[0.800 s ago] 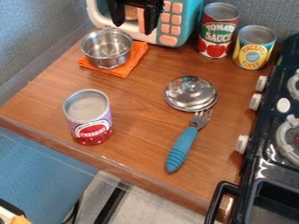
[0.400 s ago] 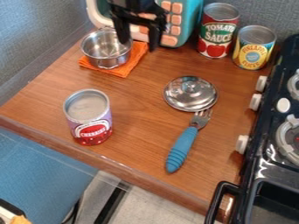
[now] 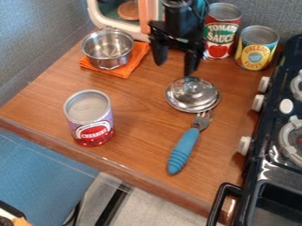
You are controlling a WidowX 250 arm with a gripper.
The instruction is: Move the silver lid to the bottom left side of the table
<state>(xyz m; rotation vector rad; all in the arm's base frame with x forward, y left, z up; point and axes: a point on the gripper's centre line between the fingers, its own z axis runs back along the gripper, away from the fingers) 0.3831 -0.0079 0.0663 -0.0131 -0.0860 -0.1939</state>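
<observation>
The gripper [image 3: 174, 69] hangs from the top edge with its two fingers spread wide and nothing between them. Just below it and slightly to the right, the round silver lid [image 3: 192, 94] lies knob up on the wooden table [image 3: 138, 132], right of the table's middle. The gripper's right fingertip appears just above the lid's upper rim; whether it touches cannot be told.
A blue-handled fork [image 3: 184, 150] lies below the lid, tines near its rim. A cherries can [image 3: 89, 118] stands at left. Behind are a pot [image 3: 108, 48] on an orange cloth [image 3: 137, 55], a microwave and two cans [image 3: 257, 47]. A stove [image 3: 277, 145] borders the right.
From in front of the microwave, the gripper has come down and to the right, close to the lid. The lid and the other objects have stayed in place.
</observation>
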